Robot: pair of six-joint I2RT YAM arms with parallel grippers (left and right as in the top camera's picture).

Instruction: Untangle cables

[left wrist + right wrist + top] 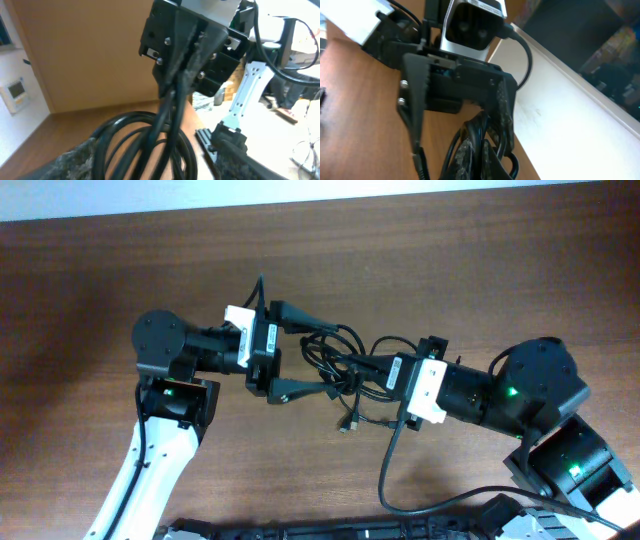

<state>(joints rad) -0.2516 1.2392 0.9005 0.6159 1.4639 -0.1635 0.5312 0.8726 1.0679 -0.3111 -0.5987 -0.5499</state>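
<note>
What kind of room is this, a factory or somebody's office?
Probably a lab or workshop: robot arms at a wooden table, a tangle of cables between them, and a clutter of equipment behind.

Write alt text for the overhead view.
A tangle of black cables is at the middle of a brown table. The right gripper is shut on it from the right; the left gripper is open, its fingers either side of the tangle's left part.
</note>
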